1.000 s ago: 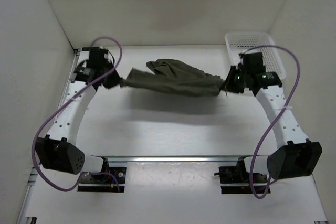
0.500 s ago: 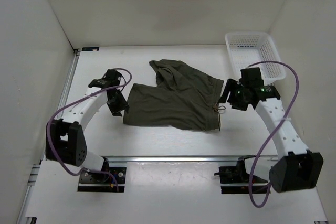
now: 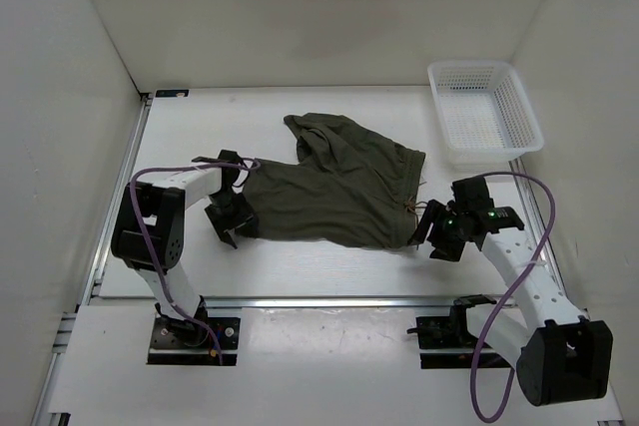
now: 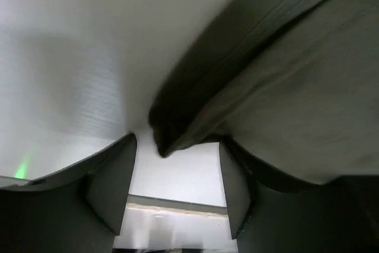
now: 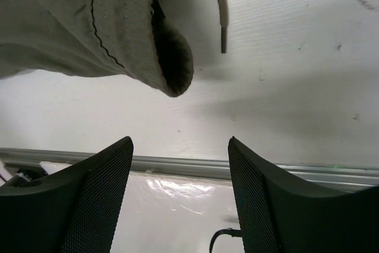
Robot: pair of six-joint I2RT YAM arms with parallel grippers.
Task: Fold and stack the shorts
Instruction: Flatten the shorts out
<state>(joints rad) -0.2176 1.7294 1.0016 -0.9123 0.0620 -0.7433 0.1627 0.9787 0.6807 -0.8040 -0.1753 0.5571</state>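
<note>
Shorts (image 3: 334, 192): dark olive pair lying spread on the table (image 3: 300, 256) between the two arms, with one part bunched at the far side.
Left gripper (image 3: 232, 221): jaws apart and empty, just beside the cloth's left edge.
Right gripper (image 3: 426, 233): jaws apart and empty, near the right hem corner and the drawstring (image 5: 220, 4).
Handling: probably light, limp and quick to sag or crease. Pinch the outer corners or seamed edge, both arms together.
Basket (image 3: 519, 107): white, far right, well apart.

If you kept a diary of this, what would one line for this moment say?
shorts: lying on table, not folded | left claw: open, at near-left corner | right claw: open, at near-right corner
</note>
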